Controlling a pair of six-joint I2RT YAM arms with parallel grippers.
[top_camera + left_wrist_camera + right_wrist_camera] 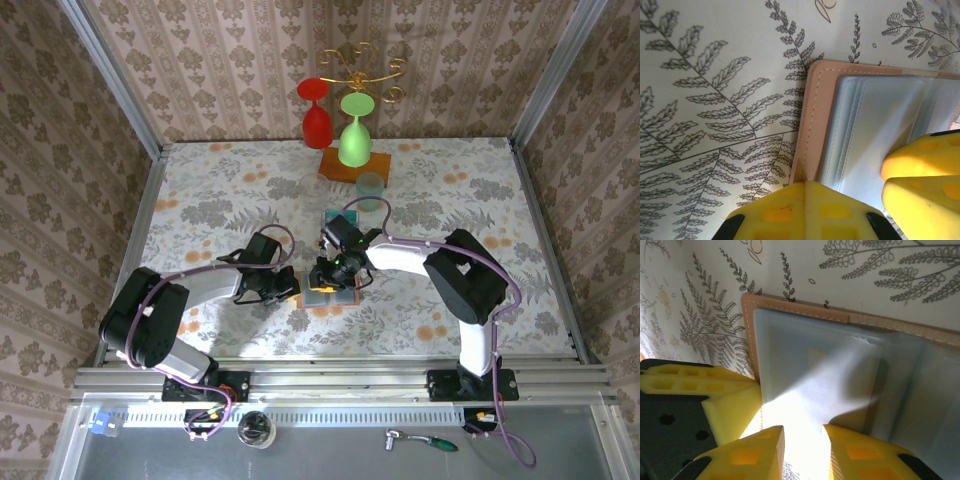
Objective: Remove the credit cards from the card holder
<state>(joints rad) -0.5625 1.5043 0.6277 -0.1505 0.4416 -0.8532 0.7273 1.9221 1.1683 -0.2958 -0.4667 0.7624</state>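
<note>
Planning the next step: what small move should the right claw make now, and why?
Probably dip the right claw into the grey-blue pocket of the tan leather bifold card holder: its jaws hang slightly apart over it, and the shut left claw pins the rim.

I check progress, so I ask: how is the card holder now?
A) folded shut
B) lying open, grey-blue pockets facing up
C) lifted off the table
B: the card holder lies spread open on the table, its grey-blue pocket panels facing up in both wrist views.
</note>
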